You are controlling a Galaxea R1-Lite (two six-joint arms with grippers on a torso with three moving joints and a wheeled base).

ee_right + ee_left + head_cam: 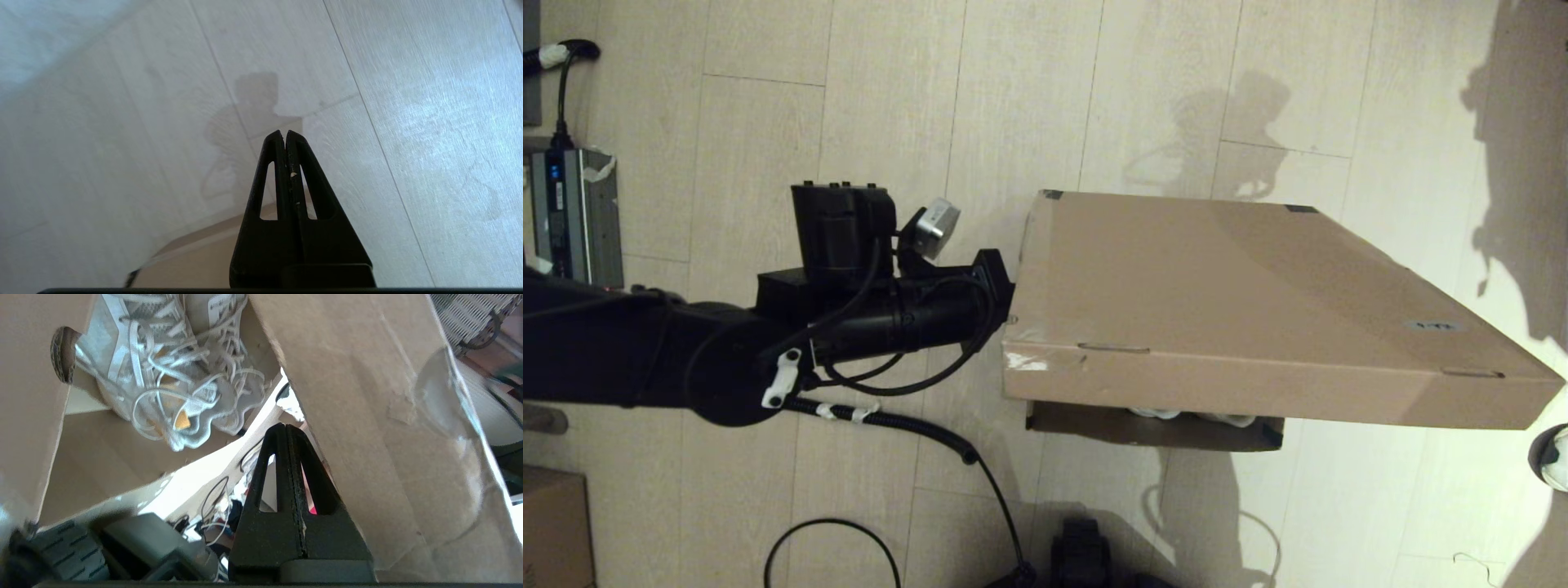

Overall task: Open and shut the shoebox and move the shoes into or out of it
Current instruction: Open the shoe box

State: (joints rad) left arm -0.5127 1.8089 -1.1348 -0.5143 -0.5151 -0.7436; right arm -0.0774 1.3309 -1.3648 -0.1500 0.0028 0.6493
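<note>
The left arm (727, 343) reaches in from the robot's left, stretched nearly level, its wrist at the left edge of the shoebox (1225, 294). The left gripper (286, 430) has its black fingers pressed flat together, tucked under the raised lid (380, 416) beside the lid's side flap; it pinches nothing that shows.

The shoebox sits on the pale wood-plank floor (1013, 98). It is plain brown cardboard with dark tape at the far corners, and a small white label (1433, 326) lies on the lid, which is tilted up off the base (1152, 426).

Inside lie the shoes (175, 384), white sneakers of greyish mesh with loose white laces and a yellow-orange tag (182, 421).

The right gripper (284, 136) hangs over bare floor, its tapered black fingers closed on each other.
</note>
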